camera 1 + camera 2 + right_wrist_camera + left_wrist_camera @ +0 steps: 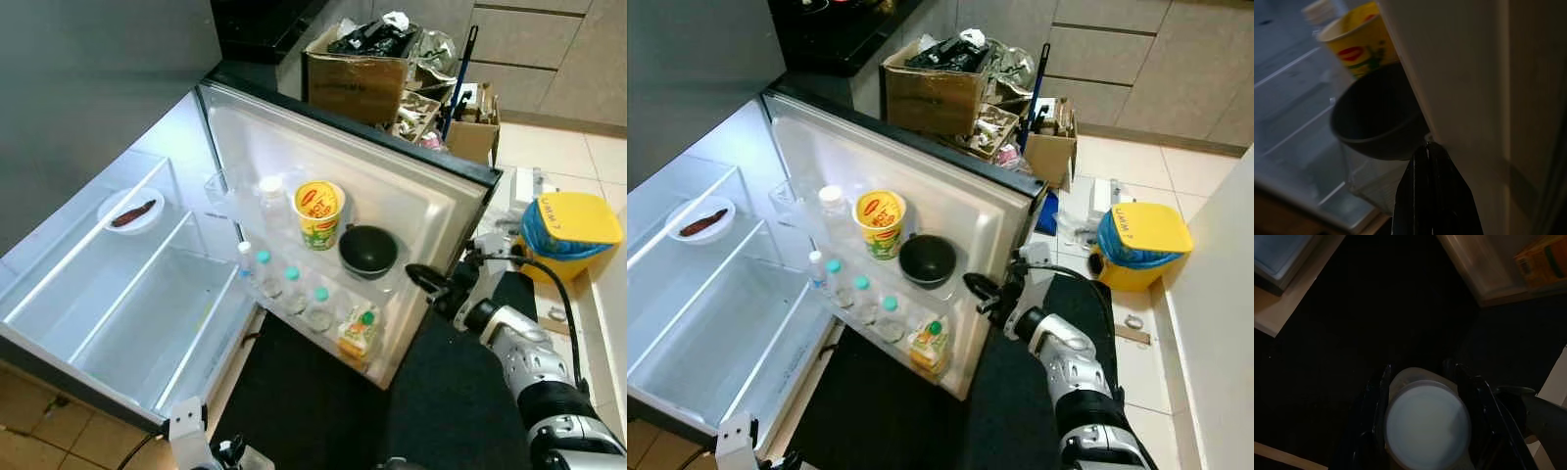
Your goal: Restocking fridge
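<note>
Left gripper [1422, 423]: lowest and closest to the head camera; the wrist view shows its jaws closed round a pale, round-lidded container [1425, 423], one finger on each side of it.
Task's thing: that container, held low over the dark mat [323, 401] in front of the fridge, not yet inside.
Right gripper [431, 282]: raised at the outer edge of the open fridge door [431, 211]; in the wrist view its two fingers lie pressed together with nothing between them, tips touching or just beside the door edge.
Door shelves: yellow cup [319, 213] and clear bottle [271, 201] on the upper row beside a black bowl [368, 251]; small teal-capped bottles [292, 290] and a juice carton [360, 331] on the lower row.
Fridge interior: mostly bare glass shelves [118, 284]; a white plate [132, 210] with a dark piece of food sits on the upper one.
Likely step: pushing the door open while the container is held low.
Risk, door: if the right gripper slips off the edge, the door may swing and rattle the bowl and cup.
Risk, container: a smooth round lid gives little grip; a tilted lift could let it slide out onto the mat.
Risk, placement: the door racks are crowded, so aiming there could topple a bottle; the bare inner shelves look safer.
</note>
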Motion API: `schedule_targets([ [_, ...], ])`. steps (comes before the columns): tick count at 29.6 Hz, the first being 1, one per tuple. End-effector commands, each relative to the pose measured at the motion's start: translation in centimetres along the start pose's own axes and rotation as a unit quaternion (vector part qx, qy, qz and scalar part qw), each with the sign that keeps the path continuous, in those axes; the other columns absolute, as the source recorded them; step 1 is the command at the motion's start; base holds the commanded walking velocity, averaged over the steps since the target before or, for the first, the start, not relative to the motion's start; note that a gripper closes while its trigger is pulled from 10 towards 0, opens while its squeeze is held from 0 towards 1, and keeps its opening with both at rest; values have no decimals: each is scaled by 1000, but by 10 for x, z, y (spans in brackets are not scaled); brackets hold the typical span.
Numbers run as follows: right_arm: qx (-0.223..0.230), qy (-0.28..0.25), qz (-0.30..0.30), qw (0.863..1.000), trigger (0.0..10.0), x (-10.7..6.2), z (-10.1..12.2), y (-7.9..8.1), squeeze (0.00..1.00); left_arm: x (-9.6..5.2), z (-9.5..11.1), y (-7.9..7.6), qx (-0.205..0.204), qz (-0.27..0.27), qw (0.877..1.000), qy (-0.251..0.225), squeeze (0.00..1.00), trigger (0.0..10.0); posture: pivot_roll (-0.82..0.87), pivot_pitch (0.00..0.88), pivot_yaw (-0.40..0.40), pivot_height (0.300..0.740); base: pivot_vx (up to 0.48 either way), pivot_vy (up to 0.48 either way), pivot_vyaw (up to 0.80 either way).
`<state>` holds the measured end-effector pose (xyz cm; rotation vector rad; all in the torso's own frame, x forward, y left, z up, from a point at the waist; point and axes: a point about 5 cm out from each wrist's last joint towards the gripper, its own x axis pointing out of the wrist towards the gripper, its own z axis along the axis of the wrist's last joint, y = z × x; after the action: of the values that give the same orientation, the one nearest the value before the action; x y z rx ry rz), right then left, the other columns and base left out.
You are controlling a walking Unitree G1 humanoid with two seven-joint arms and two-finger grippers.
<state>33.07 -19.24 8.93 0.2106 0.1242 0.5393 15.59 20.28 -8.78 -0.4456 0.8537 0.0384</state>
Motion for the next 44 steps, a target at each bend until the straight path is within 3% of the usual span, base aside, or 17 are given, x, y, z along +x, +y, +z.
schedule_targets([
  [1, -5, -18, -49, 999, 10000, -5, 7, -13, 0, -4, -16, 0, -6, 2, 1000, 28, 0, 10000, -47, 104, 1, 740, 0, 0, 0],
  [4, -16, -49, -102, 993, 10000, -8, 21, -26, 0, -4, -17, 1, -6, 3, 1000, 30, 0, 10000, -49, 103, 1, 740, 0, 0, 0],
  [8, -15, -56, -124, 991, 10000, -9, 23, -31, 0, -4, -17, 0, -6, 2, 1000, 30, 0, 10000, -47, 106, -1, 740, 0, 0, 0],
  [14, -1, -13, -144, 990, 10000, -18, -3, -32, 0, -3, -17, -1, -5, 0, 1000, 29, 0, 10000, -48, 103, -4, 740, 0, 0, 0],
  [16, 23, 37, -186, 982, 10000, -33, -33, -35, 0, -3, -17, 0, -4, 1, 1000, 30, 0, 10000, -47, 99, -6, 740, 0, 0, 0],
  [17, 37, 71, -216, 973, 10000, -44, -52, -37, 0, -3, -17, 0, -3, 2, 1000, 30, 0, 10000, -47, 99, -6, 740, 0, 0, 0],
  [18, 37, 71, -216, 973, 10000, -44, -52, -37, 0, -3, -17, 0, -3, 2, 1000, 30, 0, 10000, -47, 99, -6, 740, 0, 0, 0],
  [20, 68, 159, -283, 944, 10000, -80, -96, -38, 0, -4, -17, 0, -5, 0, 1000, 30, 0, 10000, -43, 96, -8, 740, 0, 0, 0],
  [21, 68, 159, -283, 944, 10000, -80, -96, -38, 0, -4, -17, 0, -5, 0, 1000, 30, 0, 10000, -43, 96, -8, 740, 0, 0, 0],
  [26, 108, 277, -376, 878, 10000, -150, -154, -28, 0, -4, -15, 2, -3, -3, 1000, 31, 0, 10000, -49, 92, -2, 740, 0, -238, 0],
  [27, 108, 277, -376, 878, 10000, -150, -154, -28, 0, -4, -15, 2, -3, -3, 1000, 31, 0, 10000, -49, 92, -2, 740, 0, -420, 0],
  [29, 120, 306, -392, 859, 10000, -170, -169, -21, 0, -4, -13, 2, -2, -3, 1000, 30, 0, 10000, -54, 94, 1, 740, 0, -424, 0],
  [38, 129, 362, -402, 831, 10000, -199, -193, -3, 0, -2, -11, -1, -1, -6, 1000, 29, 0, 10000, -58, 97, 7, 740, 0, -422, 0],
  [44, 128, 380, -399, 825, 10000, -206, -199, 3, 0, -1, -11, -2, -8, -4, 1000, 26, 0, 10000, -58, 98, 6, 740, 0, -207, 0],
])
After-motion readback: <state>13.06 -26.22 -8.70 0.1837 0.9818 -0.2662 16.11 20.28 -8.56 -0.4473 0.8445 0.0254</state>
